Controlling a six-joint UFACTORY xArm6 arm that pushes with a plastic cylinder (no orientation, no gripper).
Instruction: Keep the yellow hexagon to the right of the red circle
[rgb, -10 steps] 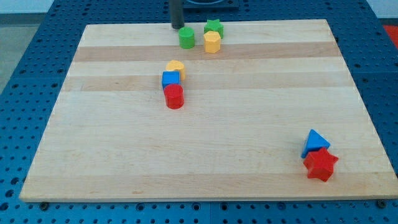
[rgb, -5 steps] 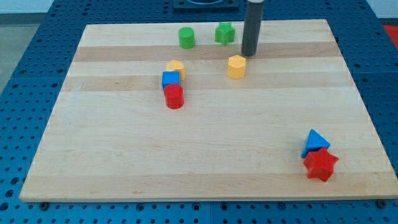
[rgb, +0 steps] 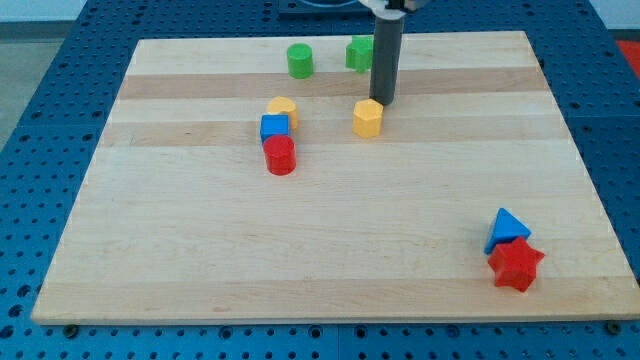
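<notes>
The yellow hexagon (rgb: 368, 117) lies on the wooden board (rgb: 330, 250), right of centre in its upper half. My tip (rgb: 382, 102) stands just above and right of it, touching or nearly touching its upper right edge. The red circle (rgb: 280, 155) lies to the hexagon's left and slightly lower. A blue cube (rgb: 274, 127) sits right above the red circle, and a yellow rounded block (rgb: 283, 107) sits above the cube.
A green circle (rgb: 299, 60) and a green star (rgb: 359, 53), partly behind my rod, lie near the view's top edge. A blue triangle (rgb: 508, 226) and a red star (rgb: 515, 264) sit together at the lower right.
The yellow hexagon moved from beside the green star down and right, then slightly left and down. My tip swung from by the green circle to the hexagon's upper right. The green star shifted right.
</notes>
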